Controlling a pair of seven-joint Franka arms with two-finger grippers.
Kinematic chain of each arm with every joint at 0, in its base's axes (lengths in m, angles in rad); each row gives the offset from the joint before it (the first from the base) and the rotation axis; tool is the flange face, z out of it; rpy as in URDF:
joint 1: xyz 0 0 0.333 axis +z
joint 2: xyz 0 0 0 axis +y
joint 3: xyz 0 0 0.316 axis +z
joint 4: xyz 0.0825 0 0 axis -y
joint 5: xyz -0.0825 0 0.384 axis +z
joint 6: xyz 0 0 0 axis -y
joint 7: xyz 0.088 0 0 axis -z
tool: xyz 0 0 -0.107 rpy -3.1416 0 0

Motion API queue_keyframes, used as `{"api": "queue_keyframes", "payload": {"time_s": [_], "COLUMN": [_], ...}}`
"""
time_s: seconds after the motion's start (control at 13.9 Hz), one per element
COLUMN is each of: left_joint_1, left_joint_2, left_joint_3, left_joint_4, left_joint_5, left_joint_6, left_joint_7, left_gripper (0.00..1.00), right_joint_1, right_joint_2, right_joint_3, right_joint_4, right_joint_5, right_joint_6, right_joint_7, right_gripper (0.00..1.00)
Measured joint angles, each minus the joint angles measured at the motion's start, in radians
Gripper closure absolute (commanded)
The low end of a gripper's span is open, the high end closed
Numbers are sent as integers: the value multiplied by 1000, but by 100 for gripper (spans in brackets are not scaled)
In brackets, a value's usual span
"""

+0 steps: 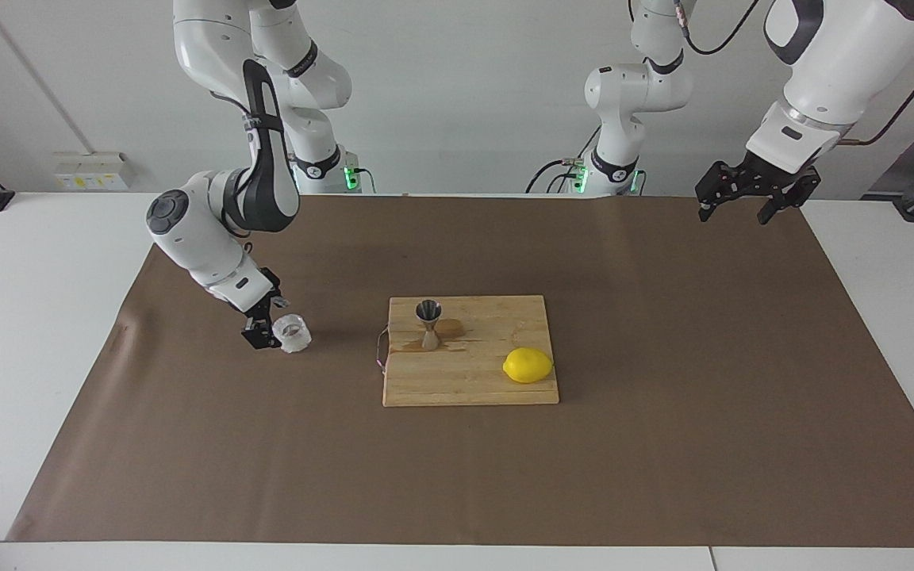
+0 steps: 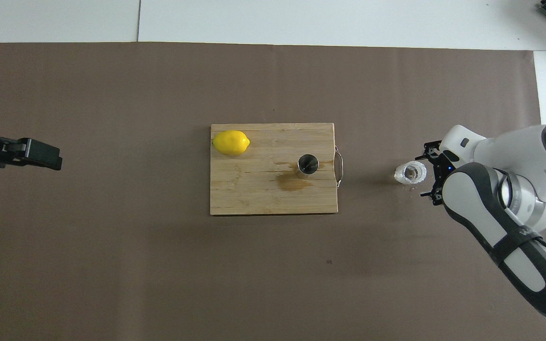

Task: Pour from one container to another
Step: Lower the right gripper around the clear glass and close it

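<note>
Clear glass cup just beside right tool, tool open

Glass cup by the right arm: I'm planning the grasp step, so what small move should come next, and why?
Probably ease the right claw a little farther toward the glass cup so its open fingers straddle the walls, then close. It sits low beside the cup, which stands on the brown mat, not yet gripped. The jigger waits upright on the cutting board; the left claw waits raised.
</note>
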Motion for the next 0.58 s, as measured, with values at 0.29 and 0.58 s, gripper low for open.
{"api": "queue_keyframes", "payload": {"time_s": [0.29, 0.58], "left_joint_1": [0, 0], "left_joint_2": [0, 0], "left_joint_3": [0, 0], "left_joint_4": [0, 0], "left_joint_5": [0, 0], "left_joint_6": [0, 0], "left_joint_7": [0, 0], "left_gripper": [0, 0], "right_joint_1": [0, -4], "right_joint_2": [56, 76], "right_joint_3": [-1, -1], "right_joint_4": [-6, -4], "right_joint_5": [135, 182], "right_joint_6": [46, 58], "right_joint_7": [-152, -189], "right_gripper": [0, 21]}}
